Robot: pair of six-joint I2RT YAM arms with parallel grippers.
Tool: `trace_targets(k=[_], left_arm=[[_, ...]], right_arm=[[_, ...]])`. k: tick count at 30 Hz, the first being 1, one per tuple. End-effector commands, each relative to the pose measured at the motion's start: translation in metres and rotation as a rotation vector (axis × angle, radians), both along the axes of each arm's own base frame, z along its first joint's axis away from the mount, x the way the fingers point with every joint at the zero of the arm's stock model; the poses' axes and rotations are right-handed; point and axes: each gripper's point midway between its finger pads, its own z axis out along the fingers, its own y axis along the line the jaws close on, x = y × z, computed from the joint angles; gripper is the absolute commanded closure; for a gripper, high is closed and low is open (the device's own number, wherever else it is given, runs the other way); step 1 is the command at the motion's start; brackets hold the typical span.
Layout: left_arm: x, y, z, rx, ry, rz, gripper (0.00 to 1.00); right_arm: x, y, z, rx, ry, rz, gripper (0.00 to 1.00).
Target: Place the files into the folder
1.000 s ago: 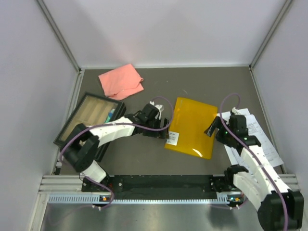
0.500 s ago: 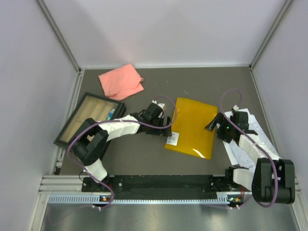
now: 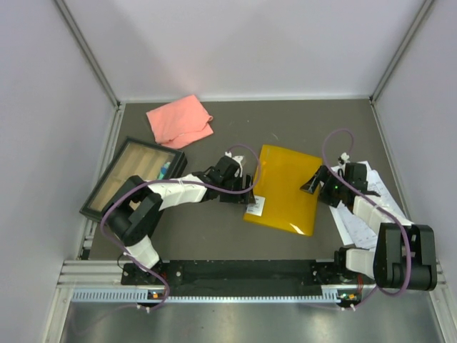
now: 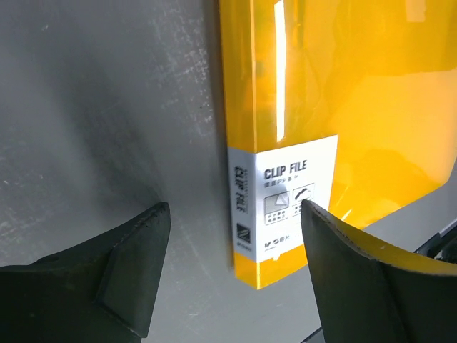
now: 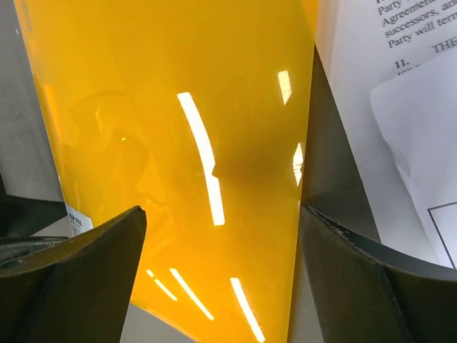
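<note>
The yellow folder [image 3: 283, 189] lies flat on the worktop [image 3: 214, 239]. The left hand [image 4: 234, 211] is spread wide over its left edge, by the white label [image 4: 282, 204]. The right hand [image 5: 221, 211] is spread wide over its right edge. The files [image 3: 383, 187] lie just beside that hand, outside the folder.

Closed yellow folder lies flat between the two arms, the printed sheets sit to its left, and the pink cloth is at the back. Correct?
No. The files lie to the right of the folder, not its left, as the top external view shows. The rest holds: the folder is closed and flat, and the pink cloth is at the back.
</note>
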Motion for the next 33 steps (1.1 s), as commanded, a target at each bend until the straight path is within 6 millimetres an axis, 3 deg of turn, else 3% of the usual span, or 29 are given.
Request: trace_targets(k=[1, 14, 25, 28, 31, 32, 33], left_arm=[[-0.006, 0.002, -0.005, -0.005, 0.013, 0.004, 0.22], [-0.011, 0.000, -0.010, -0.011, 0.031, -0.005, 0.23], [-0.032, -0.035, 0.006, -0.073, 0.032, -0.072, 0.23], [-0.039, -0.042, 0.012, -0.096, 0.029, -0.074, 0.23], [-0.042, -0.044, 0.029, -0.127, -0.001, -0.070, 0.20], [-0.042, -0.042, 0.034, -0.133, -0.011, -0.067, 0.18], [-0.043, -0.038, 0.036, -0.129, -0.021, -0.058, 0.15]], right_arm=[[0.013, 0.010, 0.018, 0.047, -0.077, 0.067, 0.16], [0.002, 0.013, 0.057, 0.051, -0.145, 0.081, 0.20], [-0.002, 0.045, 0.101, 0.217, -0.236, 0.135, 0.33], [0.000, 0.047, 0.110, 0.220, -0.249, 0.139, 0.48], [-0.001, 0.046, 0.117, 0.133, -0.245, 0.167, 0.80], [-0.010, 0.047, 0.110, 0.099, -0.185, 0.184, 0.85], [-0.007, 0.049, 0.121, 0.040, -0.198, 0.198, 0.93]])
